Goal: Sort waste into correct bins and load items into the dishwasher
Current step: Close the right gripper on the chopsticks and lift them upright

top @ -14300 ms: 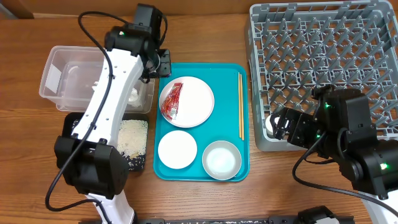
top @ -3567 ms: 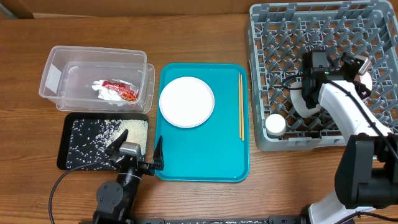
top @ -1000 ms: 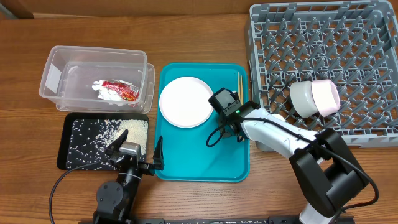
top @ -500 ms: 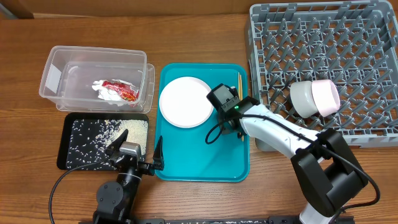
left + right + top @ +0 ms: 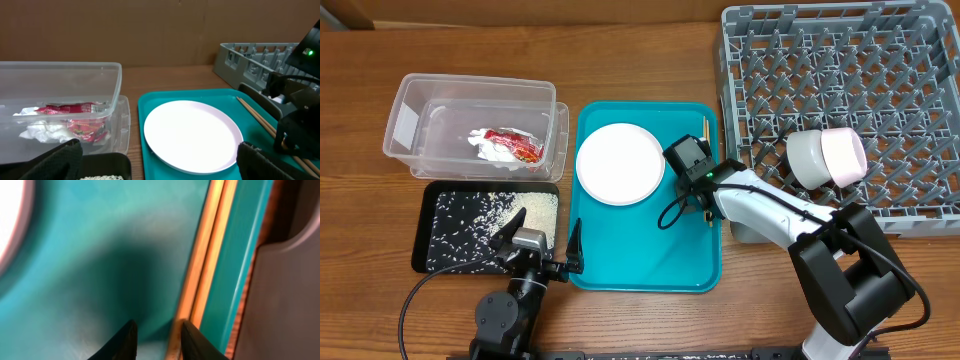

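My right gripper points down at the teal tray's right side. In the right wrist view, my right gripper stands open by a narrow gap with the left chopstick between the tips, and the right fingertip rests against the two chopsticks. The large white plate lies on the tray beside it. In the grey dish rack a silvery-grey bowl and a small plate stand on edge. The red-and-white wrapper lies in the clear tub. My left gripper is parked wide open at the table's front.
A black tray holding white rice grains lies in front of the tub. The teal tray sits between the tub and the rack. In the left wrist view the plate, wrapper and right arm show ahead.
My right gripper has moved left from the rack and down to the chopsticks at the tray's edge. The left arm has moved to the table's front and its gripper has opened wider, and the wrapper has gone from the plate into the tub.
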You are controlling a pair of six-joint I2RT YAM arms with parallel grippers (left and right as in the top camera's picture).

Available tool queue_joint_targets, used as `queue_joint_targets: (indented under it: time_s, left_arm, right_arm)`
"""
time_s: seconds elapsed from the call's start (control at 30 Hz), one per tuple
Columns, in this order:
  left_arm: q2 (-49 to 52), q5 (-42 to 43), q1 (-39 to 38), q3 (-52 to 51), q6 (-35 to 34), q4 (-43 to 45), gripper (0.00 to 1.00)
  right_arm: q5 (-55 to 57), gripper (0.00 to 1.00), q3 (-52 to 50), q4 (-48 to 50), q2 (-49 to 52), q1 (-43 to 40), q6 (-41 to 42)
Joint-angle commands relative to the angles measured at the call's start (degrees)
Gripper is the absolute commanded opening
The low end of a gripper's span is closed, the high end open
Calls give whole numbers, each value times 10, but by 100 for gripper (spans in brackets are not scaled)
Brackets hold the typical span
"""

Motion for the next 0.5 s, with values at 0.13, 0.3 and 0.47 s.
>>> queue_joint_targets:
  time_s: [0.13, 0.3, 0.47]
  left_arm:
    - [-6, 5, -2, -3, -4, 1, 100]
    - [-6, 5, -2, -3, -4, 1, 100]
    - [-6, 5, -2, -3, -4, 1, 100]
  right_arm:
    - [-17, 28, -21, 9, 5, -3, 7]
    - [-54, 4, -20, 5, 5, 1, 7]
    - [-71, 4, 26, -54, 3, 4, 7]
